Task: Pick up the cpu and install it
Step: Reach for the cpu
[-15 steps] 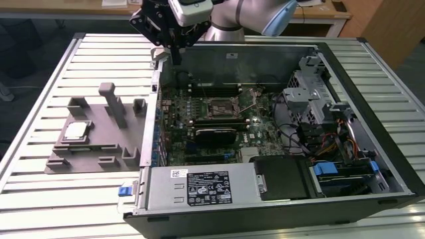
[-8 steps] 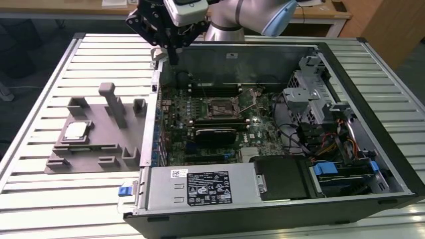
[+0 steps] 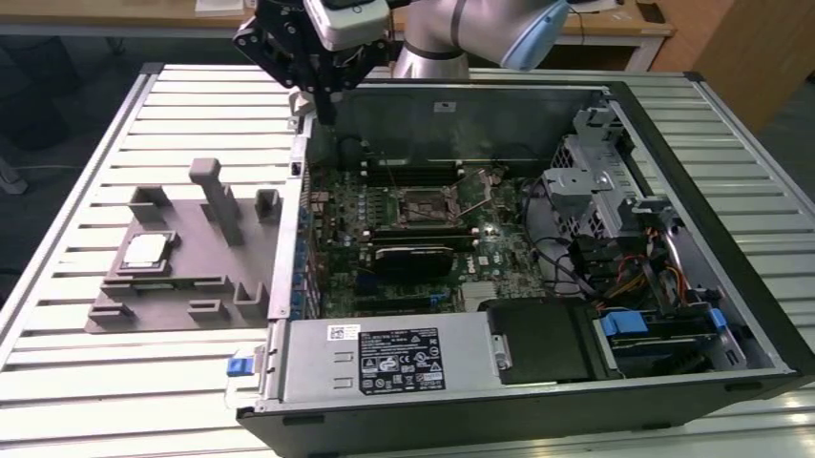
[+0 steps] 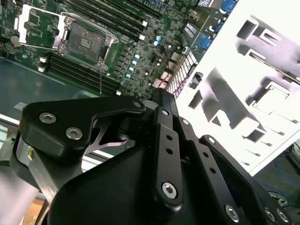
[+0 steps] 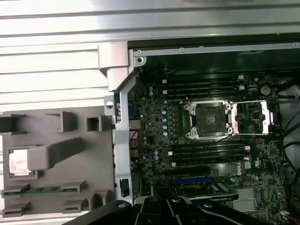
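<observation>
The cpu (image 3: 144, 251) is a small square chip with a silvery top. It lies flat in a recess of the grey plastic plate (image 3: 178, 305) on the exterior view's left, outside the case. In the first wrist view an upright block partly covers the cpu (image 5: 18, 164). The empty socket (image 3: 427, 203) sits on the motherboard with its metal latch frame swung open; both wrist views show the socket (image 5: 209, 120) (image 4: 86, 43). My gripper (image 3: 326, 107) hangs high over the case's far left corner, well away from the cpu and holding nothing I can see.
The open computer case (image 3: 713, 382) holds memory slots, a black ribbed module (image 3: 410, 256), cables, a drive cage and a power supply (image 3: 382, 358). Upright blocks (image 3: 217, 196) rise from the grey plate. The slatted metal table (image 3: 76, 401) extends around both.
</observation>
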Robot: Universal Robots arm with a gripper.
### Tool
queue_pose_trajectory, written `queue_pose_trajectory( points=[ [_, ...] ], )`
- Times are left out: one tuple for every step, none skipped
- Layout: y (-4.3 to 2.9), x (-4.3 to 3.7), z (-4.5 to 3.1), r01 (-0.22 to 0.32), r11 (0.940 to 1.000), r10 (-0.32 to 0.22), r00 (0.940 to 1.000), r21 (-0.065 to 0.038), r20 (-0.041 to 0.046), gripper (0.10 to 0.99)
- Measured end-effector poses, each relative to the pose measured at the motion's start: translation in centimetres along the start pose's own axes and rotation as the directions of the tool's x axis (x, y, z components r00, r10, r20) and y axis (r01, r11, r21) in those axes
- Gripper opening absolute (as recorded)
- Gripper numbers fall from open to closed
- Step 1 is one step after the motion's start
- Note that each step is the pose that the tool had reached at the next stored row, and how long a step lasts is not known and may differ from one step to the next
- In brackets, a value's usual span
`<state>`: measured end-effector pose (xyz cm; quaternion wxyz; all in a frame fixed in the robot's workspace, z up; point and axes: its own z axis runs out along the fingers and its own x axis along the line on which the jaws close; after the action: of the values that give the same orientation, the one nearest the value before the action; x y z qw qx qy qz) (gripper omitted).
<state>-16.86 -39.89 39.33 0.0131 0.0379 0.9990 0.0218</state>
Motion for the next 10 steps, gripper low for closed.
queue_pose_trajectory(
  points=[
    [-0.01,0.08,0.00,0.000,1.0000,0.000,1.0000,0.000,0.0000,0.106],
    [-0.01,0.17,0.00,0.000,1.0000,0.000,1.0000,0.000,0.0000,0.106],
    [-0.02,0.25,0.00,0.000,1.0000,0.000,1.0000,0.000,0.0000,0.106],
    [-0.03,0.33,-0.01,0.000,1.0000,0.000,1.0000,0.000,0.0000,0.106],
    [-0.03,0.40,-0.01,0.000,1.0000,0.000,1.0000,0.000,0.0000,0.106],
    [-0.04,0.49,-0.01,0.000,1.0000,0.000,1.0000,0.000,0.0000,0.106],
    [-0.04,0.57,-0.01,0.000,1.0000,0.000,1.0000,0.000,0.0000,0.106],
    [-0.05,0.66,-0.02,0.000,1.0000,0.000,1.0000,0.000,0.0000,0.106],
    [-0.06,0.76,-0.02,0.000,1.0000,0.000,1.0000,0.000,0.0000,0.106],
    [-0.07,0.86,-0.02,0.000,1.0000,0.000,1.0000,0.000,0.0000,0.106]
  ],
)
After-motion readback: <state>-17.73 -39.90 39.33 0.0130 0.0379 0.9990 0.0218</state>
